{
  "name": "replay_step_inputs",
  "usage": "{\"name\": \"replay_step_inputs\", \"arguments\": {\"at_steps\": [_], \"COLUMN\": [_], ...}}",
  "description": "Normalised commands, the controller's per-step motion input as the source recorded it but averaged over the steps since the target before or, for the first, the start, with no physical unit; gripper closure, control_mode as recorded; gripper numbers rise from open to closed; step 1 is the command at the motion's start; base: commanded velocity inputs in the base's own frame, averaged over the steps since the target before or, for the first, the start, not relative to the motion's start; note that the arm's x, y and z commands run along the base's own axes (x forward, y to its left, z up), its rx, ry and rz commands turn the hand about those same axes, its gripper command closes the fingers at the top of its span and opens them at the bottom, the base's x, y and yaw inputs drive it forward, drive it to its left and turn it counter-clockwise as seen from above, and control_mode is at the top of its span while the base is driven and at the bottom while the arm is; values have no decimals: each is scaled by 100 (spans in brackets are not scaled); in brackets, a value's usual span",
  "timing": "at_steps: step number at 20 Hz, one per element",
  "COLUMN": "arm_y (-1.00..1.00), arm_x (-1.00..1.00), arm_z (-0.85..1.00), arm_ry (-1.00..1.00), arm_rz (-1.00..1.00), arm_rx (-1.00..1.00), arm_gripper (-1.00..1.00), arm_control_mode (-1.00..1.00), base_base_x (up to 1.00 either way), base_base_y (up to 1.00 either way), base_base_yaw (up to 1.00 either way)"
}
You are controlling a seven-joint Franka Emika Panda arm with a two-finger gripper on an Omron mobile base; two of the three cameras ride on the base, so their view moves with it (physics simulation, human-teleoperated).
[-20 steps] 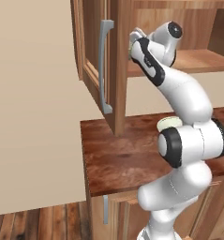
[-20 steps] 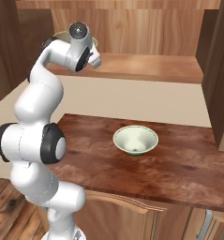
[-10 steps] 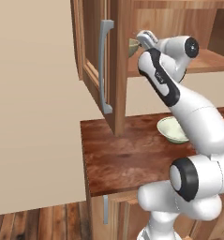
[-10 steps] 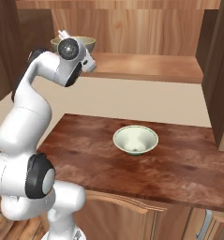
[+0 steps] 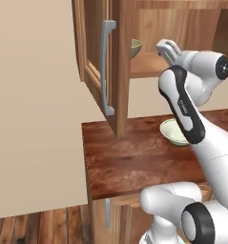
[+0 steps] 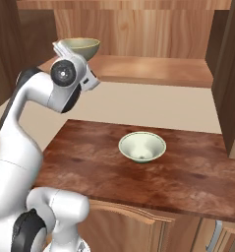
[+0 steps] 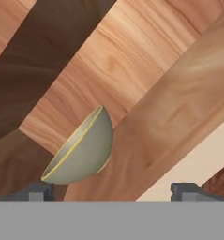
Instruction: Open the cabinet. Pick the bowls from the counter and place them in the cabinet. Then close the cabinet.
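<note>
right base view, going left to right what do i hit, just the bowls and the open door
olive bowl on the cabinet shelf → pale bowl on the counter → open cabinet door

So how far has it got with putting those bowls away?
The cabinet doors stand open. The olive bowl is on the shelf, and the gripper looks open just in front of it, so that one seems placed. The pale bowl still sits on the counter; then the doors need closing.
</note>
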Motion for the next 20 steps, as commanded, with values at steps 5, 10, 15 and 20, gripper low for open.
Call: {"name": "replay_step_inputs", "arguments": {"at_steps": [5,10,15,20], "arm_y": [-39,-31,-36,-25], "arm_x": [-100,-100,-92,-43], "arm_z": [5,-23,-52,-45], "arm_ry": [13,12,7,15], "arm_rz": [0,0,0,0], "arm_rx": [0,0,5,8], "arm_gripper": [-100,-100,-100,-100], "arm_control_mode": [-100,-100,-100,-100], "base_base_x": [0,0,0,0], "base_base_y": [0,0,0,0], "base_base_yaw": [0,0,0,0]}}
